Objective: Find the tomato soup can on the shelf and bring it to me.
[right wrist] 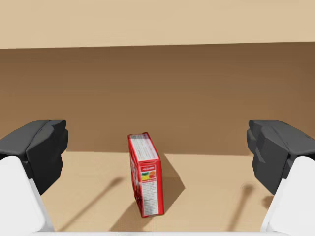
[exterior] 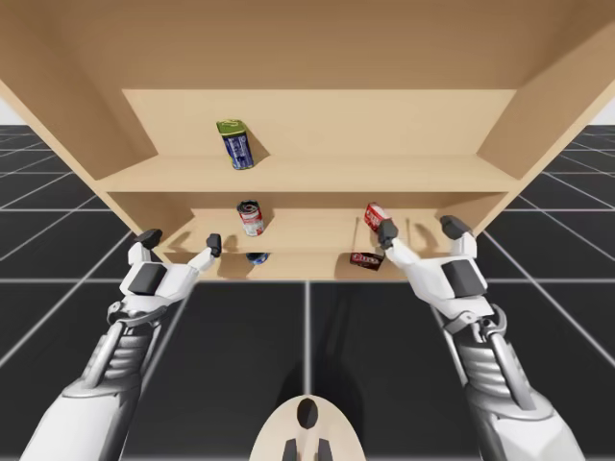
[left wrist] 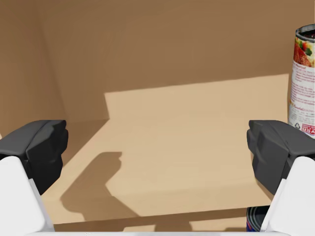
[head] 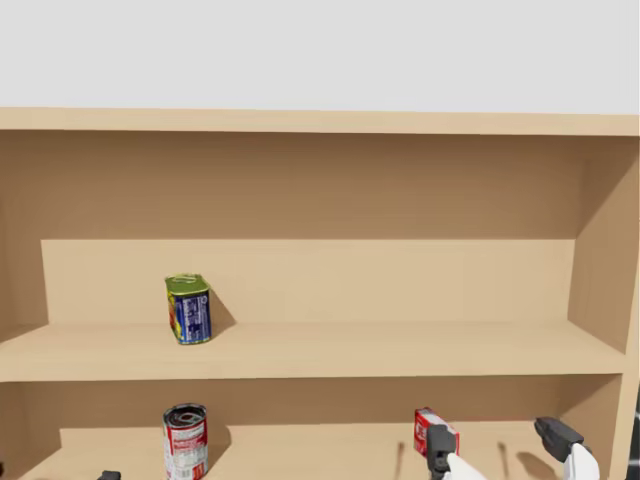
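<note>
I am holding both arms up in front of the shelf (exterior: 307, 175), and the task is in its opening stage: the target is in sight, but I am judging that reach, grasp, withdrawal and hand-over are all left to do.

My left gripper (exterior: 181, 242) is standing wide open and gripping nothing. In its wrist view, bare board is lying between its fingers (left wrist: 34, 147). My right gripper (exterior: 421, 230) is likewise spread wide with nothing in its hold. It is facing an upright red box (right wrist: 145, 174), which is standing ahead of it, well short of contact.

The tomato soup can (exterior: 250, 218), red and white, is standing upright on the middle board (exterior: 307, 233), towards that board's left part. In the left wrist view the tomato soup can (left wrist: 302, 83) is appearing ahead of the gripper and off to one side, beyond the finger nearer the shelf's middle, not between the fingers. I am taking the left arm as the nearer one. It is needing a shift towards the middle of the shelf before closing.

Other stock is not part of the task:
- a green-topped blue tin (head: 188, 309) on the upper board (head: 320, 352);
- a dark blue can (exterior: 257, 257) on the lowest board;
- a dark red box (exterior: 366, 259) lying flat on the lowest board.

The red box is sharing the target's colours, so I am judging a mistaken pick to be the chief risk.
</note>
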Robot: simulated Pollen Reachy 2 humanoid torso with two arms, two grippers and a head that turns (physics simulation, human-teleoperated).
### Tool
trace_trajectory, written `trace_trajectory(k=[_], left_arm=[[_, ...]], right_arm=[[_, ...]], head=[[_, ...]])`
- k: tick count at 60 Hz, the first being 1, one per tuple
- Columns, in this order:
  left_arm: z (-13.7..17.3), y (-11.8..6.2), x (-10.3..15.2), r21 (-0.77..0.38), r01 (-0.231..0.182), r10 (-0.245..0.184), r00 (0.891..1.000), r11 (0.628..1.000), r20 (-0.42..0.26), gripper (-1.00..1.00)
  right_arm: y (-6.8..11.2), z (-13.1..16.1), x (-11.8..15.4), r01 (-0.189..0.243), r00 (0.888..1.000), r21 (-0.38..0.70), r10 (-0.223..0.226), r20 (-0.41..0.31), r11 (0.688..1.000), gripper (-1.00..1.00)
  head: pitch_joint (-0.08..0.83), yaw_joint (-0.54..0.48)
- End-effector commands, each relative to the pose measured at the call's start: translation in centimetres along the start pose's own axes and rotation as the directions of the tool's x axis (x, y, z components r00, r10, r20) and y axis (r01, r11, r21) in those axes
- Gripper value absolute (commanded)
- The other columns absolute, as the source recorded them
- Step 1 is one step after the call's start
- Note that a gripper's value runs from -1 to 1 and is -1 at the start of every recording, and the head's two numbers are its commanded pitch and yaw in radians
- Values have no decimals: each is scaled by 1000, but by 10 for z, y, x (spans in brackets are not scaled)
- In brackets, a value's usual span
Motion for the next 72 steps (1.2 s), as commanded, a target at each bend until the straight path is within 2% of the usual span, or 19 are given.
trace_trajectory(k=[1, 3, 6, 10, 14, 19, 27, 35, 43, 52, 57, 60, 63, 67, 72], left_arm=[[0, 0, 0, 1, 2, -2, 1000, 1000, 3, -1000], [0, 0, 0, 2, 1, -1, 1000, 1000, 3, -1000], [0, 0, 0, 3, 0, 0, 1000, 1000, 5, -1000], [0, 1, 0, 4, -2, 2, 1000, 1000, 7, -1000], [0, 1, 0, 5, -3, 3, 1000, 1000, 7, -1000], [0, 1, 0, 2, -4, 4, 1000, 1000, 11, -1000], [0, 1, 1, 0, -2, 1, 1000, 1000, 24, -1000], [0, 1, 1, -2, -2, 2, 1000, 1000, 31, -1000], [0, 1, 0, -7, -4, 4, 999, 1000, 33, -1000], [1, -1, 0, -17, -9, 9, 1000, 1000, 30, -1000], [1, -4, 1, -29, -21, 22, 999, 999, 27, -1000], [4, -9, 5, -61, -53, 54, 998, 997, 20, -1000], [8, -16, 12, -86, -53, 55, 998, 995, 13, -1000], [17, -28, 27, -144, -103, 102, 995, 984, -14, -1000], [25, -42, 42, -220, -133, 128, 991, 966, -35, -1000]], right_arm=[[5, 2, -2, 17, 1000, -67, -15, 25, 998, -1000], [5, 2, -1, 17, 999, -57, -15, 43, 998, -1000], [5, 0, 1, 45, 998, -50, -43, 36, 998, -1000], [3, -1, 0, 27, 999, -60, -26, 25, 998, -1000], [1, -3, 0, 38, 999, -73, -37, 12, 997, -1000], [1, -3, 0, 28, 999, -79, -27, 16, 996, -1000], [2, -3, -1, 12, 1000, -70, -11, 13, 997, -1000], [2, -3, -2, 6, 1000, -63, -6, 10, 998, -1000], [3, -3, -3, -2, 1000, -52, 2, 3, 999, -1000], [4, -3, -3, -8, 1000, -43, 7, -5, 999, -1000], [4, -2, -3, -7, 1000, -42, 7, -7, 999, -1000], [4, -2, -3, -7, 1000, -40, 7, -9, 999, -1000], [4, -3, -3, -6, 1000, -41, 6, -11, 999, -1000], [5, -3, -3, -5, 1000, -44, 5, -13, 999, -1000], [5, -2, -4, -3, 1000, -43, 3, -15, 999, -1000]], head=[[5, -44], [10, -44], [22, -44], [51, -43], [100, -37], [178, -23], [250, 6], [299, 78], [334, 201], [362, 263], [376, 265], [378, 260], [381, 255], [381, 247], [381, 248]])
